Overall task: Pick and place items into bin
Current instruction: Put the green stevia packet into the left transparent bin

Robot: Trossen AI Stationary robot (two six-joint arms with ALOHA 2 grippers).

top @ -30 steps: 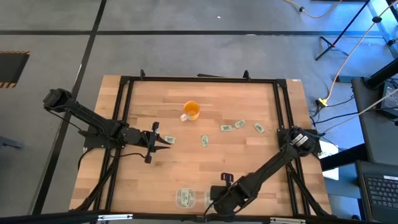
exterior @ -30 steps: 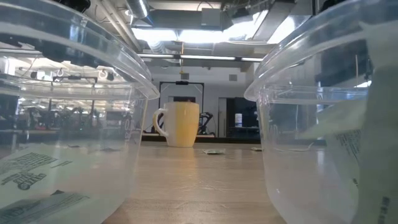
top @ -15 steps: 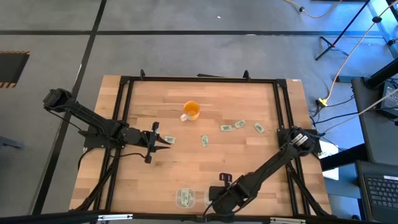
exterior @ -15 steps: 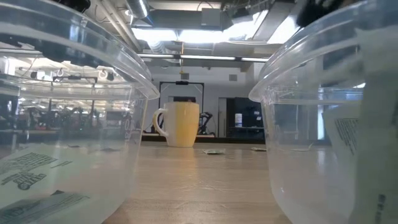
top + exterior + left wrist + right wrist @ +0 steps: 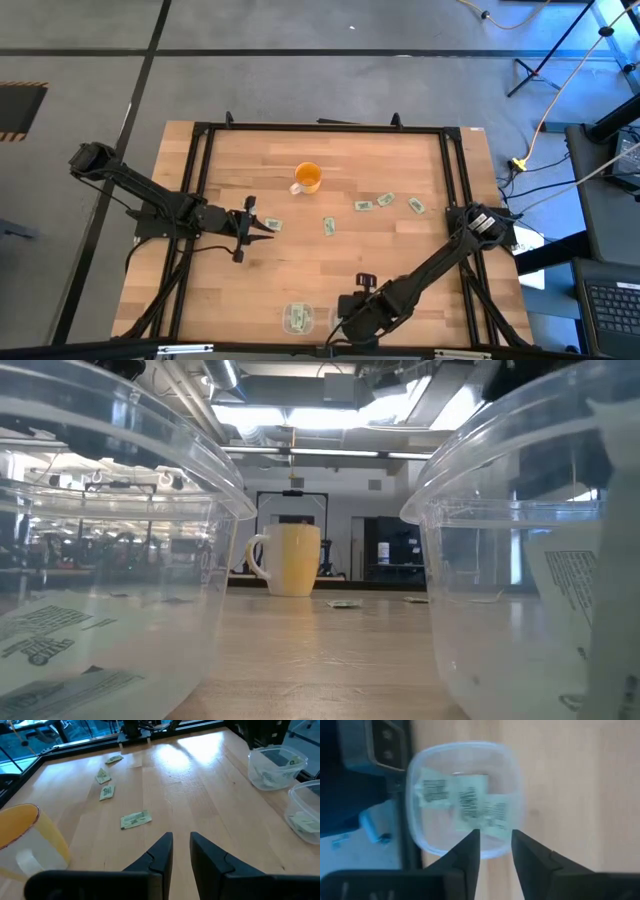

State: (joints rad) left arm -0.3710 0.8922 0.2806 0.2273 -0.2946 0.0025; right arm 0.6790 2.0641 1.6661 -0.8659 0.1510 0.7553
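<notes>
Several pale green packets lie flat on the wooden table: one [image 5: 274,224] right at the fingertips of my left gripper [image 5: 264,227], others farther right [image 5: 328,226] [image 5: 363,206] [image 5: 416,206]. In the left wrist view my left gripper [image 5: 181,845] stands open by a narrow gap with nothing between its fingers, and the nearest packet is hidden from it. My right gripper [image 5: 495,845] hangs open, pointing down over a clear bin [image 5: 512,775] at the near edge, and several packets [image 5: 465,800] lie in that bin. A second clear bin [image 5: 296,318] beside it also holds packets.
An orange cup [image 5: 307,178] stands upright toward the table's far side, left of centre. A black frame [image 5: 320,128] rims the table. The two bins [image 5: 120,600] [image 5: 520,600] fill the low view's foreground. Bare wood lies between the packets and the bins.
In the low view the packet seen through the right-hand bin's wall has shifted right inside the bin. In the high view my right gripper has shifted slightly over that bin. My left arm has kept still.
</notes>
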